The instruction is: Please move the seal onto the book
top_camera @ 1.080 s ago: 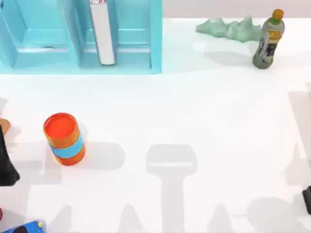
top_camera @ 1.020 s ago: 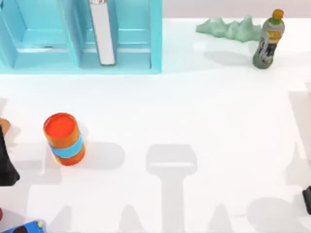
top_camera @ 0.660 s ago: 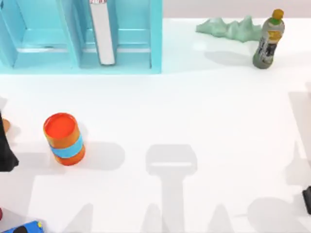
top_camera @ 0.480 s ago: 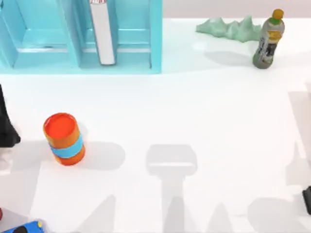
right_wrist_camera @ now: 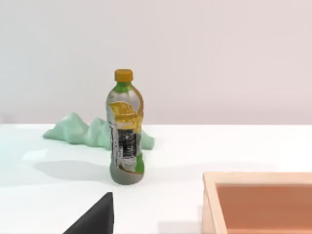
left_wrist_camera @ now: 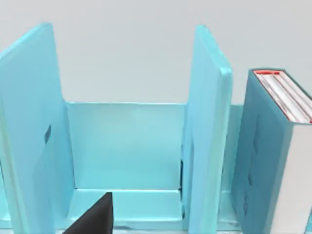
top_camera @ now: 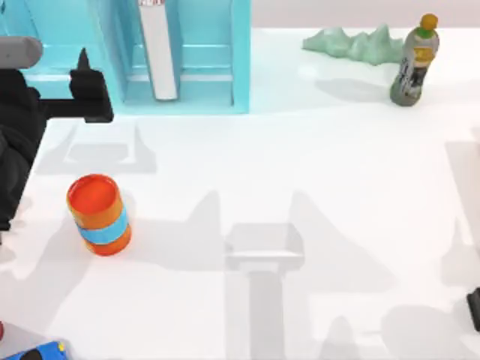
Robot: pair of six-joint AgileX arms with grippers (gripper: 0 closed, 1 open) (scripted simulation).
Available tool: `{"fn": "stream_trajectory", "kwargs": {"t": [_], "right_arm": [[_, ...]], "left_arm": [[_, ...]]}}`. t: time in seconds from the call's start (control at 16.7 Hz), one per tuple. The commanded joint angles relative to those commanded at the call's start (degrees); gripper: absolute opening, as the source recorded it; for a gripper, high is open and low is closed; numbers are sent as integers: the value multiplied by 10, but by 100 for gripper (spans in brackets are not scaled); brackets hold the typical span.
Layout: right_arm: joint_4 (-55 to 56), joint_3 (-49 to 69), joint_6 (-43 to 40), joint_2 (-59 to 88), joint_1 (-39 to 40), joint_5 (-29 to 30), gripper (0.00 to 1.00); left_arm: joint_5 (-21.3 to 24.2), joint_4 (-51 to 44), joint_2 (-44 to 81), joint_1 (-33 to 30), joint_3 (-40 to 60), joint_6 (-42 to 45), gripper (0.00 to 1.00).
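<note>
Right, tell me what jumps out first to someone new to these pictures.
The light-blue shelf unit at the table's far left stands out most, with the book standing upright in its right-hand compartment. The black left arm reaches in from the left edge, its left claw in front of the shelf. Next comes the orange can with a blue band at the left, then the bottle at the far right.

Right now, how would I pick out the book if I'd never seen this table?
Find the light-blue shelf unit at the table's far left. In its right-hand compartment a thick book stands upright, teal cover and white page edges. Nothing else stands in the shelf, and the orange can sits out on the open table.
</note>
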Motion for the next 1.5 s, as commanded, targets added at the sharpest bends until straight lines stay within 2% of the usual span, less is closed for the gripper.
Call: {"fn": "stream_trajectory", "kwargs": {"t": [0.3,0.54,0.96,1.2,1.5], "right_arm": [[0,0,0,0,0,0,100],[0,0,0,0,0,0,100],[0,0,0,0,0,0,100],[0,0,0,0,0,0,100],[0,0,0,0,0,0,100]], "left_arm": [[-48,156,299,-60,105,-2,100],[-74,244,441,-90,165,-1,100],[-82,275,485,-99,186,-1,100],[-80,269,488,-96,195,-1,100],[-67,230,513,-85,262,1,100]]}}
